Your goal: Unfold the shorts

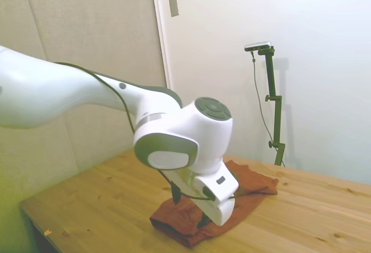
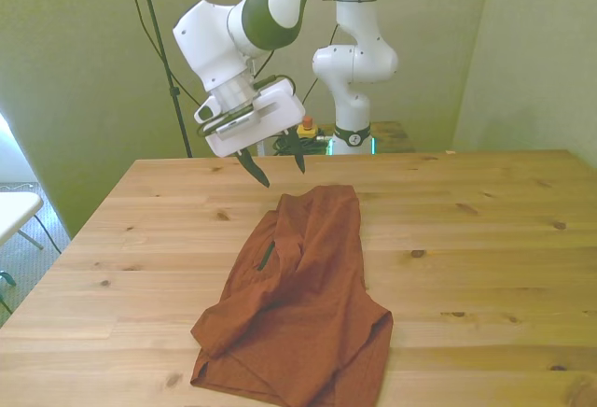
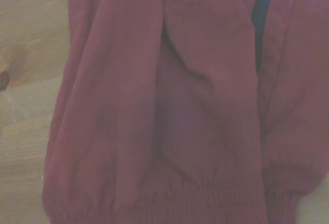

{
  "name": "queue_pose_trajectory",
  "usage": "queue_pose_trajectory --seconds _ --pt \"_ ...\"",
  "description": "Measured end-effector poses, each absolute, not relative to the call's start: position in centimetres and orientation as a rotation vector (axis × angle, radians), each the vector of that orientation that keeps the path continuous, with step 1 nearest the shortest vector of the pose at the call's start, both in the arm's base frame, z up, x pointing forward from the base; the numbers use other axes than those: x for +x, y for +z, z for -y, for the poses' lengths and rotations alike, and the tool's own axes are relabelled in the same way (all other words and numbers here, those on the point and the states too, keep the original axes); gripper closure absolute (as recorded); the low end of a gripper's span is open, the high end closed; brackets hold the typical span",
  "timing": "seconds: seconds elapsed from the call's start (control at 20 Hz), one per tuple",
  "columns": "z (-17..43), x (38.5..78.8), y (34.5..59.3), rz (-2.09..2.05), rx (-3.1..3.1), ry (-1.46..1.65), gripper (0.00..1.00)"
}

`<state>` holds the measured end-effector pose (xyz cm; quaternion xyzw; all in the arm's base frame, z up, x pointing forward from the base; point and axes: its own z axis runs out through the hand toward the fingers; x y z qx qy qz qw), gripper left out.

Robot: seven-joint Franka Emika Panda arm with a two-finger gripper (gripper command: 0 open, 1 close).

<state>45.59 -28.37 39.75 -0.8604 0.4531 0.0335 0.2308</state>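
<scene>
1. Rust-red shorts (image 2: 303, 304) lying crumpled and folded over on the wooden table (image 2: 485, 239), running from the middle of the tabletop toward the near edge in the front view.
2. Wider bunched end at the near edge, narrower end pointing toward the far side.
3. Short dark strip (image 2: 268, 256) showing on the cloth, on the side toward the front view's left.
4. Gripper (image 2: 276, 162) hanging in the air above the far end of the shorts, fingers spread apart, nothing between them, no contact with the cloth.
5. From the side: white arm (image 1: 69, 93) reaching in from the left, wrist standing in front of the shorts (image 1: 255, 183) and covering their middle.
6. Close up from the wrist: folds of red fabric (image 3: 195, 111), a ribbed hem (image 3: 205, 203), a dark band (image 3: 263, 13), bare wood (image 3: 25, 80) beside the cloth.
</scene>
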Motion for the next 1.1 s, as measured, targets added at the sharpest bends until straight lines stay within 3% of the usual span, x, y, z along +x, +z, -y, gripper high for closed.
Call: queue_pose_trajectory --seconds 0.45,0.5,0.65,1.1 --pt "29.1 47.4 36.0 -1.202 -2.293 0.225 0.0" --pt "29.0 47.4 35.6 -1.195 -2.287 0.235 1.0" --pt "28.8 47.7 34.6 -1.185 -2.271 0.242 1.0" --pt "28.5 47.7 35.3 -1.086 -2.248 0.24 1.0"
